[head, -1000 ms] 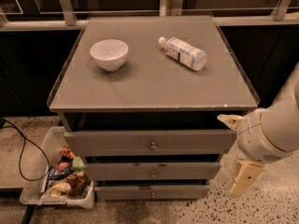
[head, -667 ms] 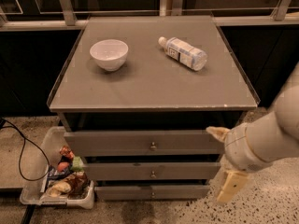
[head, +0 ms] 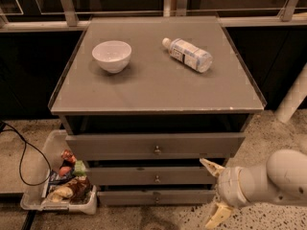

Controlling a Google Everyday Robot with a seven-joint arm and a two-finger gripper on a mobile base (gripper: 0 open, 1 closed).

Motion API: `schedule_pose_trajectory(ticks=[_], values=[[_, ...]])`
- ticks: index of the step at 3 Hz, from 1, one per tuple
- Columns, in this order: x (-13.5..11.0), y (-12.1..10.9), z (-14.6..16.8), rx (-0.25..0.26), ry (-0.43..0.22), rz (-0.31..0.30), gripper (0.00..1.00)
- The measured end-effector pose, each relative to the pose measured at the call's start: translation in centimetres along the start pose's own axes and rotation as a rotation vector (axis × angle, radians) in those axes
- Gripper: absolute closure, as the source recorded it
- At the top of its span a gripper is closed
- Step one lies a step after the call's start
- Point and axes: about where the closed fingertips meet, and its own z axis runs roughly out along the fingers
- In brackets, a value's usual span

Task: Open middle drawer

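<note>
The gripper (head: pixel 214 191) is hovering, claw spread wide, right of the middle drawer (head: pixel 124 176). It's needing to centre squarely on the knob (head: pixel 157 178).

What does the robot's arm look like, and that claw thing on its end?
The arm is a smooth, rounded, off-white tube with no visible cables or markings. Its tool, low by the right end of the middle drawer, has a ridged white wrist and two pale cream, pointed fingers.

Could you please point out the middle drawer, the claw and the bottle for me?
middle drawer (head: pixel 124 175): camera view, left half of its front panel.
claw (head: pixel 205 193): camera view, midway between fingertips, at that drawer's right end.
bottle (head: pixel 188 54): camera view, middle of its labelled body.
</note>
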Motion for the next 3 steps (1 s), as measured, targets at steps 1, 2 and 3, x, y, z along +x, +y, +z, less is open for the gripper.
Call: schedule_pose_trajectory(ticks=[1, 2, 3], values=[[3.5, 0.5, 3.9, 0.047, -0.001, 0.010, 0.00], [3.6, 0.5, 3.9, 0.047, -0.001, 0.010, 0.00], [4.0, 0.3, 5.7, 0.074, 0.021, 0.005, 0.00]])
